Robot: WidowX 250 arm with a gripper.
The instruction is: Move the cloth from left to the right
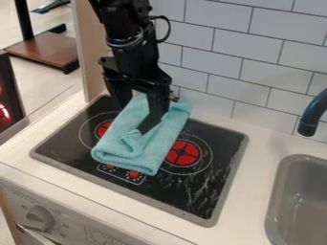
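On the black cooktop (211, 186): the light-blue cloth (131, 143) lies folded in a thick, slanting bundle, a loose fold raised near its middle.
Cloth's place: left and centre of the cooktop, partly over the left burner (103, 129) and the edge of the right burner (184, 152), its near end by the printed controls (133, 175).
Gripper: the black gripper (133, 118) hangs down over the cloth from the top edge of the view.
Fingers: close together, with the cloth drawn up to them; the right one slants down across the cloth, its tip near the raised fold. Whether it presses on the fabric, I cannot tell.
Desk: the white desk (246, 201) surrounds the cooktop, with the grey sink (279, 191) set into its right side and a dark tap (311, 117) above.
Wall: white tiles (236, 45) behind.
Front panel: a round knob (39, 218) at lower left.
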